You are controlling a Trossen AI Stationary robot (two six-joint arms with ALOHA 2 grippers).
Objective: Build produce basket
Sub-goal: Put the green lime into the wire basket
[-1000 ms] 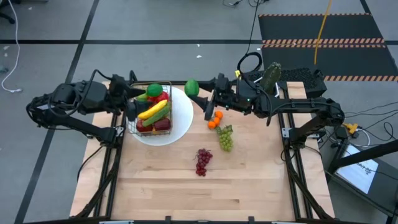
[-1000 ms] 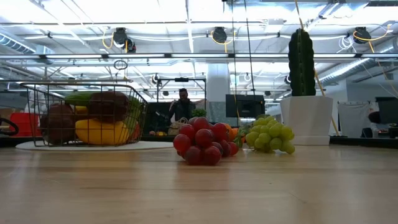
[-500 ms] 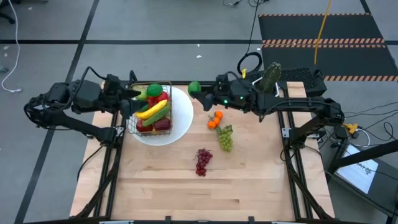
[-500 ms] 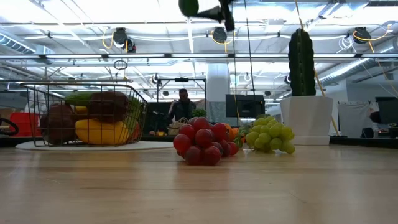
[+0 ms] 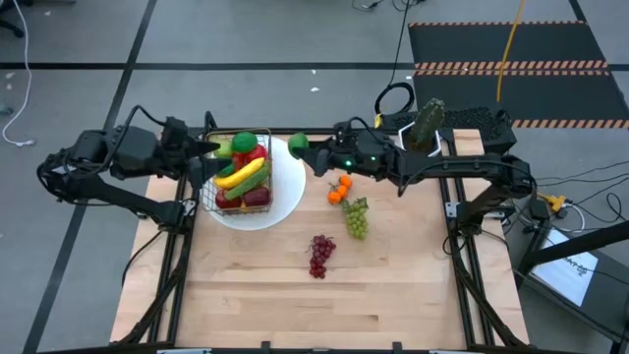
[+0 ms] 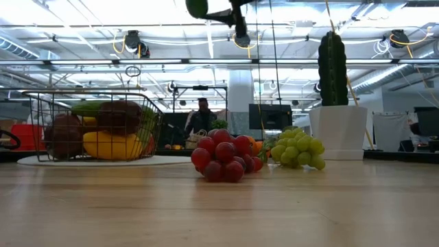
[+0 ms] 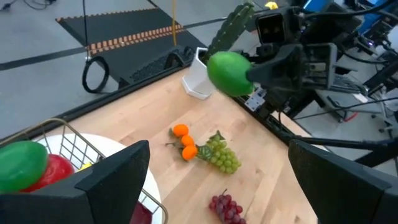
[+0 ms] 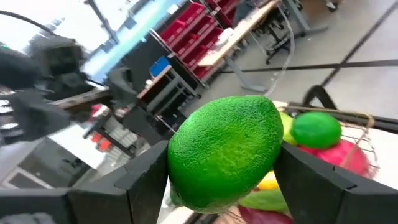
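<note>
right end effector clamped on a round green lime, now carried left to just beside the dark wire-mesh basket at far left of the surface; drop-in looks imminent. left end effector apart, waiting beside it.
</note>
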